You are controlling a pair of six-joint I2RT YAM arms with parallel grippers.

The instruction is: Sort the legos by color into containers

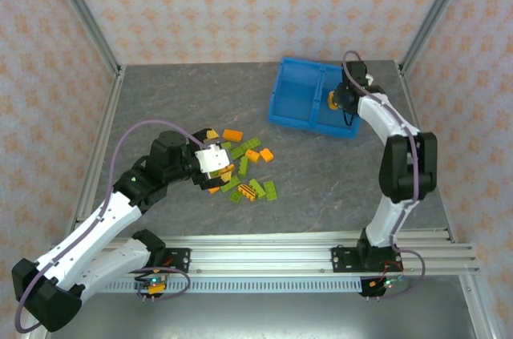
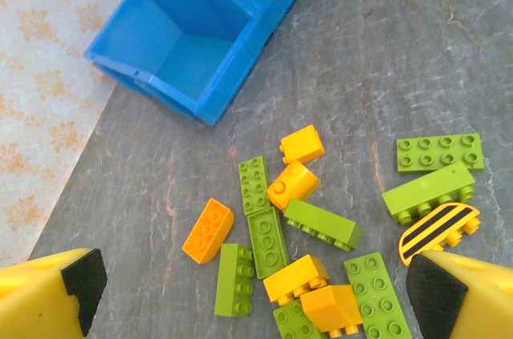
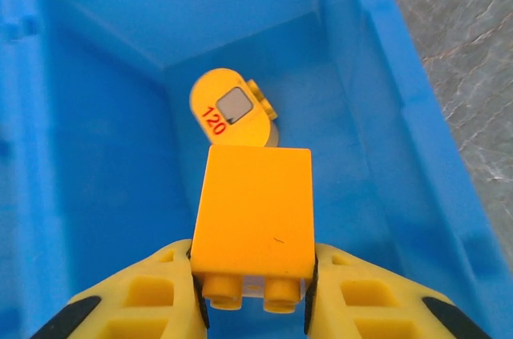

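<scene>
Currently the right gripper [image 3: 255, 284] is clamped on a plain orange brick [image 3: 255, 207]: smooth glossy faces, studs pointing back toward the wrist. It holds the brick inside the blue bin [image 3: 96, 155], in the compartment that sits on the right in the top view. On that compartment's floor lies a rounded orange piece [image 3: 232, 110] with a red "120" and a small grey square on its face, just beyond the held brick.

The left gripper [image 2: 260, 287] has its jaws spread wide over the loose legos [image 1: 244, 167]. These lie on the grey marbled table [image 1: 321, 179], near the middle and well apart from the bin. Colours are mixed: lime green 2x4 and narrower bricks, and orange ones, some tipped on their sides. A lime 2x4 [image 2: 440, 151] lies flat with its studs up. The odd one is a curved yellow-orange striped brick [image 2: 439, 227] with black bands, just beside the left gripper's right-hand pad [image 2: 437, 295].
</scene>
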